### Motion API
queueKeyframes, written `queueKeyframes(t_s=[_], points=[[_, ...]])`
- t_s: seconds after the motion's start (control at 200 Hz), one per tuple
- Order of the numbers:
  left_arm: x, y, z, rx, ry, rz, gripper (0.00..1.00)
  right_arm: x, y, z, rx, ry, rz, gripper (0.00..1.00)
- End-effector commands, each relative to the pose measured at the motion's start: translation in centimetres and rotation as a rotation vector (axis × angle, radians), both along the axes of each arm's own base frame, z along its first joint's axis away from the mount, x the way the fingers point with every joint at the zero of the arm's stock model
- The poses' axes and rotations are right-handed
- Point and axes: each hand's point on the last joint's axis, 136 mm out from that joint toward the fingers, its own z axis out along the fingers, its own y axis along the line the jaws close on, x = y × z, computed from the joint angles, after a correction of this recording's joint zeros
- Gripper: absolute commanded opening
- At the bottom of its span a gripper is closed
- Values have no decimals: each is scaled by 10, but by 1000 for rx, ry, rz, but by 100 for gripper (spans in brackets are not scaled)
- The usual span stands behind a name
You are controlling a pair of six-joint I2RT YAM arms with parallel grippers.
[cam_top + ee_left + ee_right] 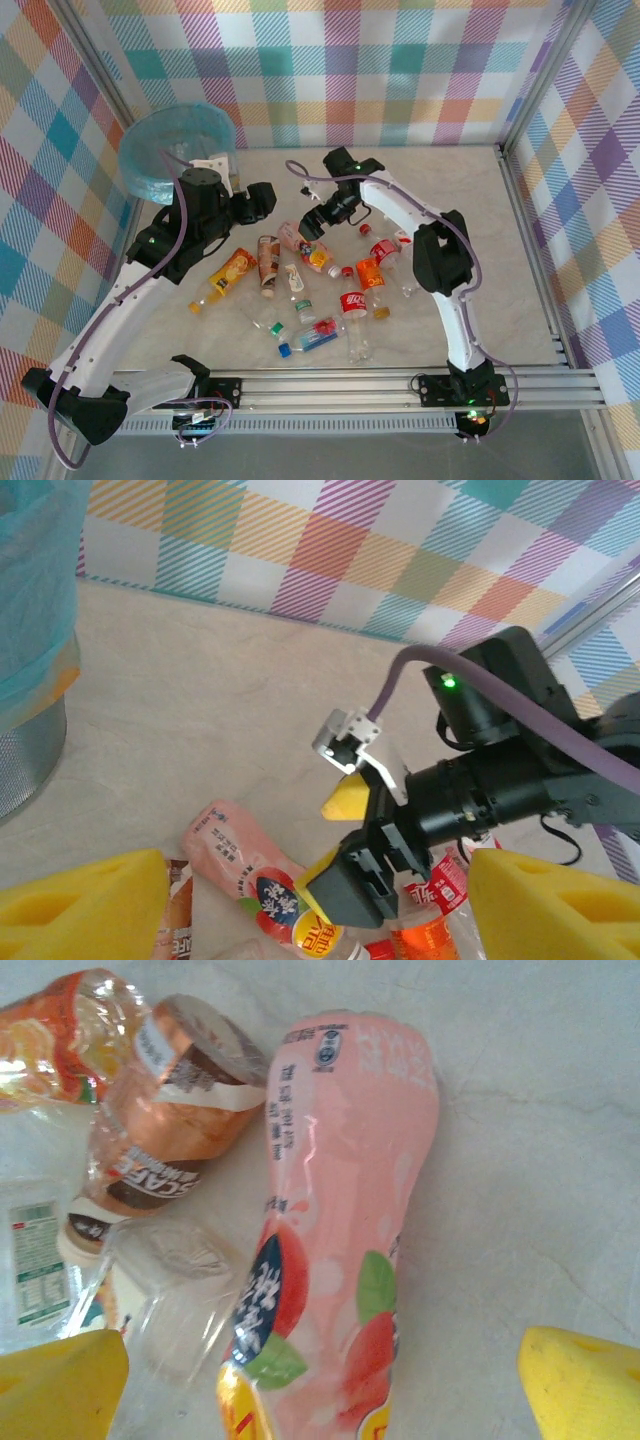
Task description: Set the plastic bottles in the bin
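Pink-label bottle (pixel 340 1190) sits right under your right end effector (pixel 320 1390). Yellow pads (pixel 585 1385) spread wide, nothing held, one on each side of bottle. Long axis runs across closing line, so judged good for squeeze. Watch brown coffee bottle (pixel 170 1110) touching its side, and clear crumpled bottle (pixel 170 1310) near left pad. Other plastic bottles (pixel 340 300) scattered mid-counter (pixel 480 200). Bin (pixel 140 170) at far left corner. Left end effector (pixel 262 200) open too, empty, hovers between you and bin. Right arm nearer pick, left arm nearer bin.

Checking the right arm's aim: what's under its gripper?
A pink bottle lies on the table below the open right gripper, a brown bottle beside it. The pink bottle's underside is hidden.
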Motion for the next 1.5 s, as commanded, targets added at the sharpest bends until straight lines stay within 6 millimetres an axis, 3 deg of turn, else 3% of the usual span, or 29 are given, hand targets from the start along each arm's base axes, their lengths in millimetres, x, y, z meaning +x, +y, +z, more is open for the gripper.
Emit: queueKeyframes(t_s=[0.0,0.3,0.62,0.84,0.94,1.06,1.275,1.5], points=[[0,8,10,-8,-41,26,79,-15,3,-12,-28,34,-7,100],[-5,12,6,-2,-31,27,79,-35,9,-46,-130,73,36,94],[-4,12,2,-4,-25,28,80,-33,6,-78,-197,97,40,86],[-5,14,2,3,-28,37,80,-28,3,-81,-225,71,38,75],[-5,15,2,4,-26,40,80,-27,4,-68,-206,52,37,69],[-5,17,1,12,-26,47,81,-25,4,-39,-165,-6,22,64],[0,17,-6,-18,-21,66,88,-31,8,38,12,-150,-15,61],[3,-11,1,-165,-22,-33,99,-59,19,113,307,-236,19,60]])
